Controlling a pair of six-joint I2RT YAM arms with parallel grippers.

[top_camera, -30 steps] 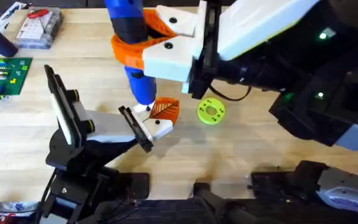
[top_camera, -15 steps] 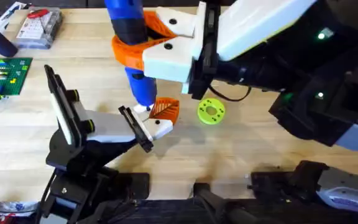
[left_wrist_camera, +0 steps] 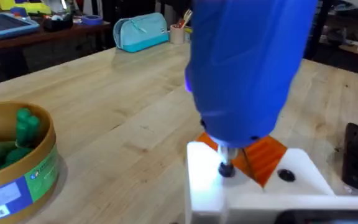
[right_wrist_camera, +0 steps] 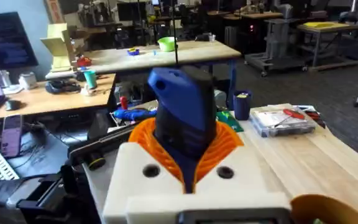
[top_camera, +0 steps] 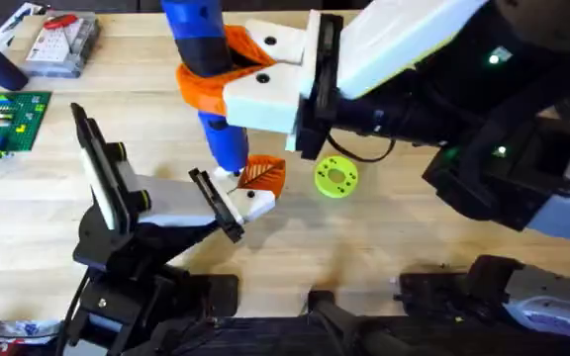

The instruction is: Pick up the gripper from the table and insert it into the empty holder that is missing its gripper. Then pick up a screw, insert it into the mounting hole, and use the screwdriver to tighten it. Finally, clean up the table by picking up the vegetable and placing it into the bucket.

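I am at the tightening step: my right gripper (top_camera: 228,71), its orange ribbed pads clamped round the thick blue cylindrical screwdriver (top_camera: 206,74), holds it upright with its short white tip on the screw in the white wedge-shaped plastic holder (left_wrist_camera: 229,186), where the small orange ribbed plastic finger (top_camera: 262,175) is seated, mid-table. Next I judge steady downward pressure while turning; my left gripper is closed.
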